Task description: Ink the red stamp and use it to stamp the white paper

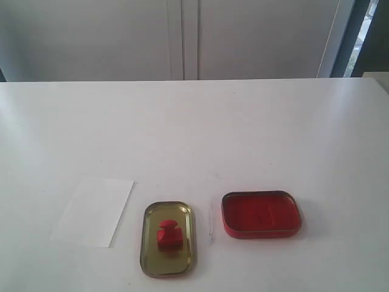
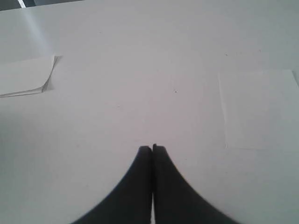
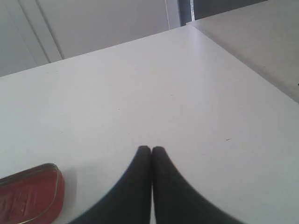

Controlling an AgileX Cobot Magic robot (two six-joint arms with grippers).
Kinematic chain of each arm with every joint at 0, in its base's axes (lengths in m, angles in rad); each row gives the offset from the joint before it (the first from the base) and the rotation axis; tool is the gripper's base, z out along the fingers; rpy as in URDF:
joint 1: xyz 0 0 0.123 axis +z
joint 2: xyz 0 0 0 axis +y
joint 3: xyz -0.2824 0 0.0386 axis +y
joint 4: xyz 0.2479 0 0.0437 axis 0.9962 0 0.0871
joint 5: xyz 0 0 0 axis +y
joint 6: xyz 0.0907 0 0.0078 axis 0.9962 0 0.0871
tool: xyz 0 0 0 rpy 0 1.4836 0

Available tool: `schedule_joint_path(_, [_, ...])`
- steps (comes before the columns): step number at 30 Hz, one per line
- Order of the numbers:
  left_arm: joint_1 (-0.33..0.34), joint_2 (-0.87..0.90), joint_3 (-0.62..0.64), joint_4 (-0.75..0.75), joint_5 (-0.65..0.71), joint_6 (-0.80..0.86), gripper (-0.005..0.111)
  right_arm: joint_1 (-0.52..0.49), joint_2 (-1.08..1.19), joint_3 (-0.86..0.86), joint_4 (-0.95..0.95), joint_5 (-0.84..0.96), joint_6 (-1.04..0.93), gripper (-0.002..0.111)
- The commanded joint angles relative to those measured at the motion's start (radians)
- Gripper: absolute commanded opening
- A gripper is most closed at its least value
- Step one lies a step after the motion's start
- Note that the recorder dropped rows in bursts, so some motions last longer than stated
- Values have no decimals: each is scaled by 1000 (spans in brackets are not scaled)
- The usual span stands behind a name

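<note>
Looks past the dark end effector [image 3: 151,150] — jaws pressed together, tips touching — onto a white counter [image 3: 177,93]. Catches part of a red tin [image 3: 25,198] with a gold rim, cut off at a frame corner, apart from the fingertips. Takes in pale wall panels [image 3: 93,23] beyond the counter's far edge.

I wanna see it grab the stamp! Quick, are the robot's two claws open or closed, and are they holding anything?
Left gripper: closed, holding nothing.
Right gripper: closed, holding nothing.
</note>
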Motion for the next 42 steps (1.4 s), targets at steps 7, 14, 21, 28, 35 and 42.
schedule_joint_path(7, [4,-5,4,-4,-3,-1,0,-5,-6,2,0,-3,0,0])
schedule_joint_path(14, [4,-5,4,-4,-3,-1,0,-5,-6,2,0,-3,0,0])
schedule_joint_path(21, [4,-5,4,-4,-3,-1,0,-5,-6,2,0,-3,0,0])
schedule_joint_path(28, [4,-5,4,-4,-3,-1,0,-5,-6,2,0,-3,0,0])
schedule_joint_path(35, [4,-5,4,-4,-3,-1,0,-5,-6,2,0,-3,0,0])
schedule_joint_path(42, [4,-5,4,-2,-3,15,0,-5,-6,2,0,-3,0,0])
